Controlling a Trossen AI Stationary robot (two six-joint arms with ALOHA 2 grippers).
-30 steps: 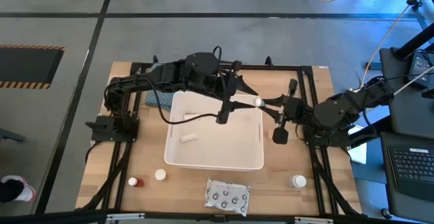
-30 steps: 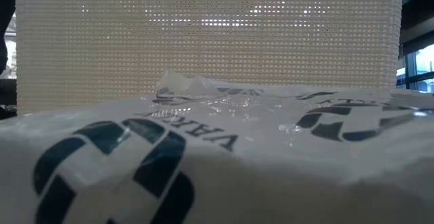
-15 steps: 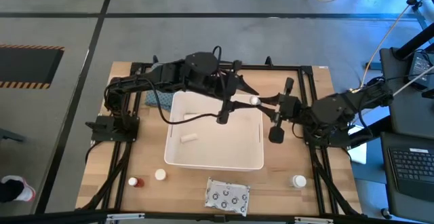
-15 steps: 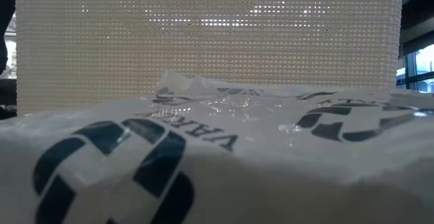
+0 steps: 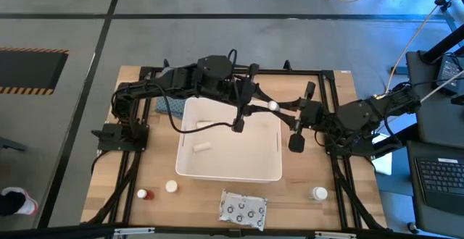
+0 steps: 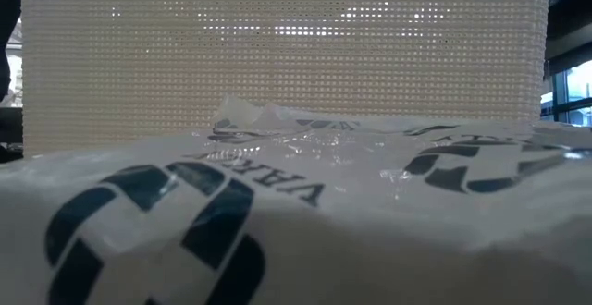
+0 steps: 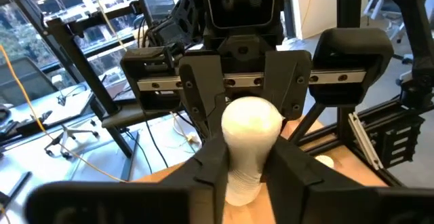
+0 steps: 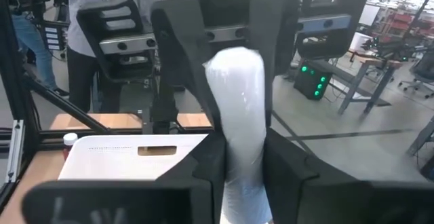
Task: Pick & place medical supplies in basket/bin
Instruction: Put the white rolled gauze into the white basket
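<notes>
A small white roll wrapped in clear plastic hangs in the air over the far right corner of the white bin (image 5: 190, 172), between my two grippers. My left gripper (image 5: 255, 103) reaches in from the left over the bin's far rim, and my right gripper (image 5: 283, 109) meets it from the right. Both are shut on the roll. In the left wrist view the roll stands upright, its rounded end up. A short white tube (image 5: 201, 146) lies on the bin's floor. My left gripper pinches the roll below its rounded end between its two fingers, coming level from the table's left. The roll is lifted clear, its rounded end up. My right gripper pinches the roll between its two fingers (image 7: 290, 91), level from the table's right. In its own wrist view the roll (image 8: 237, 115) stands between the fingers.
On the table's near side lie a red-brown bottle (image 5: 145, 194), a white bottle (image 5: 171, 187), the silvery dotted packet (image 5: 243, 208) and another white bottle (image 5: 320, 193). A blue-grey cloth (image 5: 168, 106) lies left of the bin. The packet (image 6: 277, 213) fills the low view.
My right gripper has drifted a little toward the table's left, closer to the left gripper, and the roll between them has gone with it. The left arm has kept still.
</notes>
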